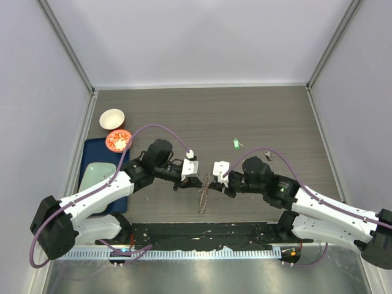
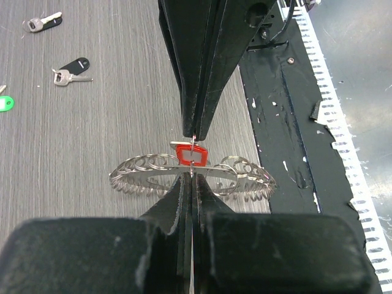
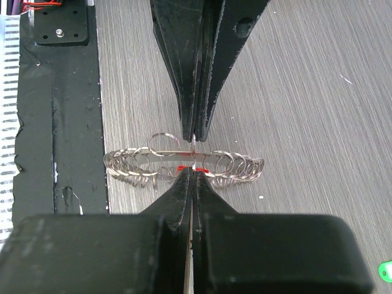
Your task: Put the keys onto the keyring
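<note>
Far left: the blue tray [image 1: 92, 150] carried the orange bowl [image 1: 118, 140] at its corner, with the white bowl [image 1: 112, 118] just behind. All of this sat well apart from the work.
Left arm: my left gripper [image 2: 188, 182] had its fingers pressed together, pinching the keyring [image 2: 141, 171] at its rim. The ring hung between my two arms, near the table's front edge.
Centre: the red key [image 2: 188, 154] sat at the ring's rim between both sets of tips. I could not tell whether it was threaded on.
Right arm: my right gripper [image 3: 192, 174] was pressed together on the red key's head, as I judged.
Right of centre: the green key [image 1: 234, 144], a black key [image 2: 73, 68] and a second black key [image 2: 41, 23] lay loose on the table.
Progress: one key at the ring, three left to fetch.
Room: bare table lay open behind the ring. The black mat [image 2: 288, 122] ran close along the front, leaving little margin.
</note>
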